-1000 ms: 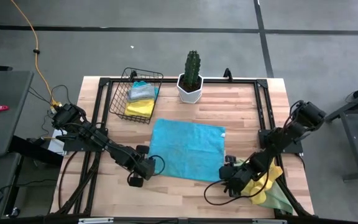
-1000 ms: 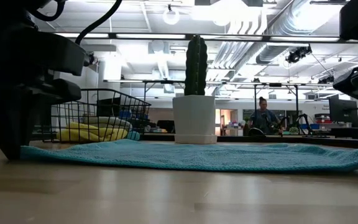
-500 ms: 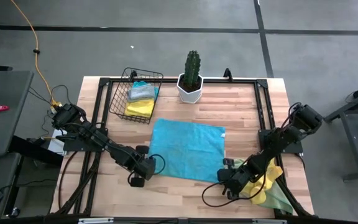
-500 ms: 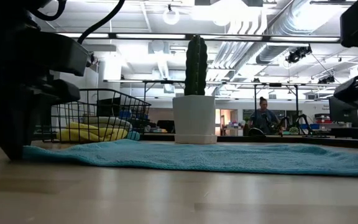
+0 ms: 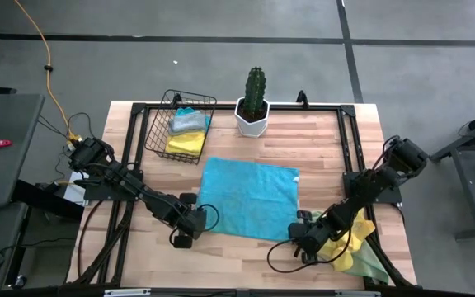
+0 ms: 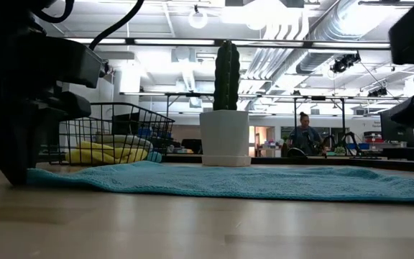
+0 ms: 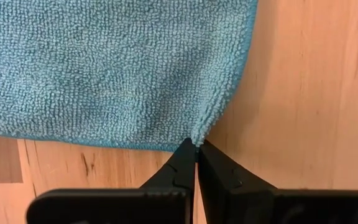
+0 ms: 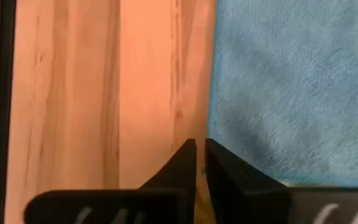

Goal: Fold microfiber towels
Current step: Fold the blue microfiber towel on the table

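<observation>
A turquoise blue microfiber towel lies spread flat in the middle of the table. My left gripper points down at the towel's near-left corner and is shut on it. My right gripper slants down at the towel's near-right corner, its fingers closed to a thin slit. Folded yellow and grey towels lie in the wire basket at the far left. Yellow and pale green towels lie bunched under my right arm at the near right. My left gripper pinches the towel's near-left corner between its two fingertips, coming from above. The cloth puckers up at the tips, and the rest of the towel lies flat on the table. My right gripper's fingertips are beside the towel's right edge just by the near-right corner, slanting down from the near right. The fingers hide the corner itself. The towel lies flat on the table.
A cactus in a white pot stands at the far edge, just beyond the towel. A black frame runs along the table's sides. Bare wood lies between the towel and the near edge.
In the low view my right gripper has sunk a little toward the towel's near-right corner. The towel's right end, slightly raised a second ago, now lies flat. My left gripper has kept its hold in place.
</observation>
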